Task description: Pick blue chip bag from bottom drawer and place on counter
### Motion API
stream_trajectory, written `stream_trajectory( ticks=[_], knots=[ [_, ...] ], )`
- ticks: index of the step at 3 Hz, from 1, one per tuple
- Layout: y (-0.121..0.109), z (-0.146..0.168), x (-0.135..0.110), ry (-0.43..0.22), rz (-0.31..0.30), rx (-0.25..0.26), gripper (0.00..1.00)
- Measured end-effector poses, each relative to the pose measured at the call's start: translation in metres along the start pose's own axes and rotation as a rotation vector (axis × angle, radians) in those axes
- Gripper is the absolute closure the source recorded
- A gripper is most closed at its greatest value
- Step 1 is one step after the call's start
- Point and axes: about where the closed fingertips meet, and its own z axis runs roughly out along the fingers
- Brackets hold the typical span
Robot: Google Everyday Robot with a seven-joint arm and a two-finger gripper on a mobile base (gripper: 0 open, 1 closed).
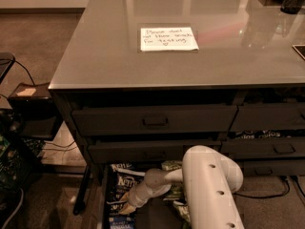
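One arm (pixel 209 185) reaches below the counter's (pixel 95 56) front edge into the pulled-out bottom drawer (pixel 106 199), crowded with snack bags. The gripper (pixel 126 208) sits low at the drawer's left, just above the blue chip bag (pixel 119 222). Its jaws are partly open and closing.

The note (pixel 169 38) on the counter (pixel 95 56) read "Please don't … these snacks for testing". A bag (pixel 123 181) by the gripper (pixel 125 208) in the bottom drawer (pixel 106 194) said "Kettle".

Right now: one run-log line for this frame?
gripper: low inside open bottom drawer, among snack bags | counter: paper note, no chip bag on it yet
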Motion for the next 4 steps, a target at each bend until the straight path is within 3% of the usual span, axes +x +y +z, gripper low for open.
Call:
stream_trajectory(
  ticks=[1,2,4],
  knots=[
    [0.007,-0.007,-0.001,0.014,0.009,0.000,0.93],
    [0.011,-0.023,-0.009,0.018,0.007,0.017,1.00],
    [0.015,-0.115,-0.039,-0.009,0.027,0.099,1.00]
  ],
)
